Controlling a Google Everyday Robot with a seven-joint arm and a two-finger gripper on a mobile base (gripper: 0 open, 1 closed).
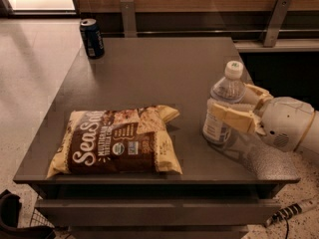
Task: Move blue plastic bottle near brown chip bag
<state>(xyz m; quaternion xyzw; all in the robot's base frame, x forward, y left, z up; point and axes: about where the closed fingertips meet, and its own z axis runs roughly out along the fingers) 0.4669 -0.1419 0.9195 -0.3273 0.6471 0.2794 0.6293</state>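
The blue plastic bottle (227,89), clear with a white cap and a pale label, stands upright on the right side of the grey table (149,68). My gripper (235,106) reaches in from the right and is opening around the bottle: one cream finger (230,117) crosses its label in front, the other (256,93) sits behind it. The brown chip bag (117,142), brown and yellow with white "Sea Salt" lettering, lies flat near the table's front left. A gap of bare table separates it from the bottle.
A short dark blue soda can (92,38) stands at the table's far left corner. A wooden wall panel with metal brackets (276,21) runs behind the table. A drawer front (149,210) sits under the table's front edge.
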